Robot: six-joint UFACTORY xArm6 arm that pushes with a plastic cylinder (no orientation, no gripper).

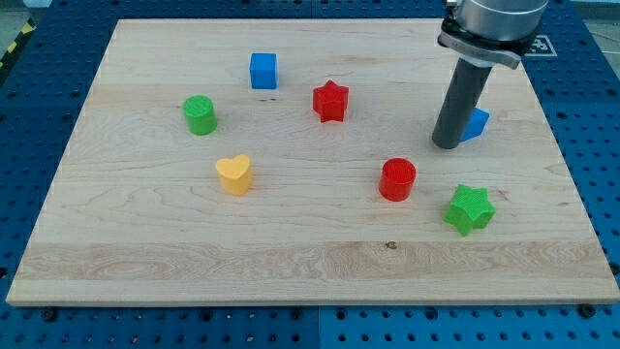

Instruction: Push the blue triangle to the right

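Jaws are lacking on this arm; my tip (447, 145) rests on the wooden counter (291, 242), seemingly touching the blue triangle (476, 123), which peeks out at its right. Nearer lie a ribbed green star (470, 209), red cylinder (397, 179) and yellow heart (233, 174); farther, a green cylinder (201, 114), red star (330, 100) and blue cube (263, 71).

Seven small plastic blocks sit on one pale wooden board (116, 242). Two are blue: a blue cube (263, 71) and a blue triangle (476, 123), partly hidden. Two are red, a red star (330, 101) and a red cylinder (397, 180); two are green, a green cylinder (200, 114) and a green star (470, 209); one is a yellow heart (233, 174).
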